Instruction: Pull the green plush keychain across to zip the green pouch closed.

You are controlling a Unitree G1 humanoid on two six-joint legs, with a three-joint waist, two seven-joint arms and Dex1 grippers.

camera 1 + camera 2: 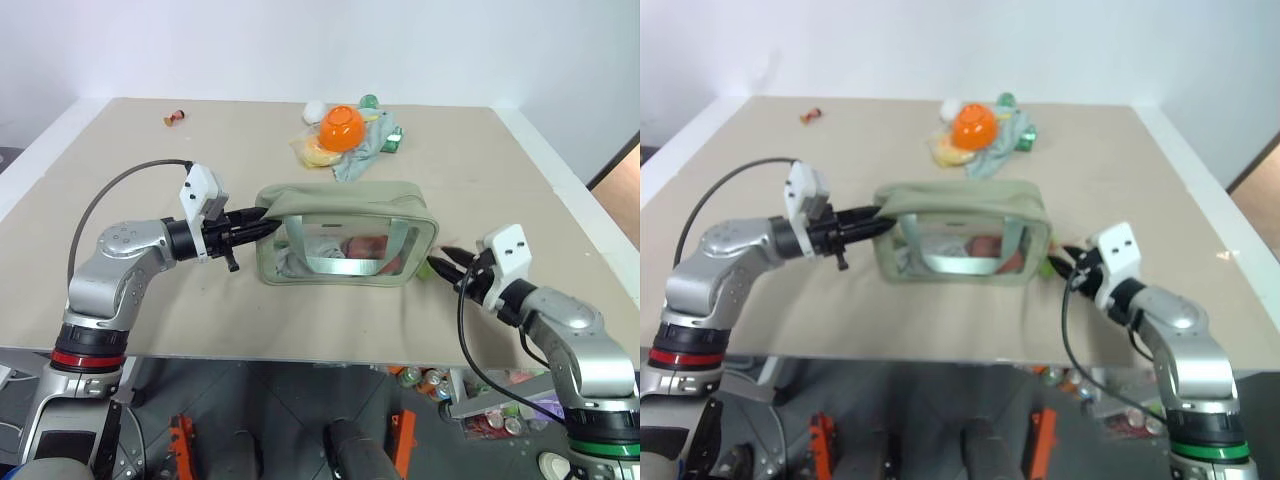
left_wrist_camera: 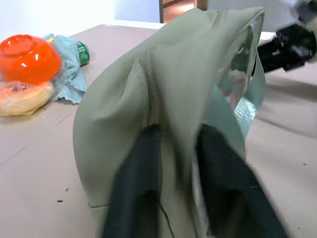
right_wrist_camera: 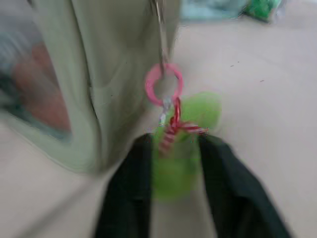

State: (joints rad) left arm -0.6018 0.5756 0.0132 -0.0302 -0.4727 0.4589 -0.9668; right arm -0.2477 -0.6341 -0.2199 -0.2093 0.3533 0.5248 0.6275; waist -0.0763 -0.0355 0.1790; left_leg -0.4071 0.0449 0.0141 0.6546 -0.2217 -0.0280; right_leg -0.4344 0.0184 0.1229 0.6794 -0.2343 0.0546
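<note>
- Right gripper (image 3: 171,163): fingers part-open, one on each side of the green plush keychain (image 3: 185,144); the plush sits between them, but whether the pads actually press it I cannot tell.
- Just past the fingertips, a red-and-white striped cord and a pink ring (image 3: 163,84) link the keychain to the zipper pull at the pouch's end wall.
- Green pouch (image 1: 345,235) stands upright on the table (image 1: 150,160), directly ahead of the right gripper, spanning the gap between the two grippers.
- Left gripper (image 2: 173,163): fingers slightly apart, straddling a fold of fabric at the pouch's opposite end; fabric lies between the fingers.
- Beyond the pouch, well apart from both grippers: orange bowl (image 1: 341,126) beside a pale green cloth (image 1: 365,150).
</note>
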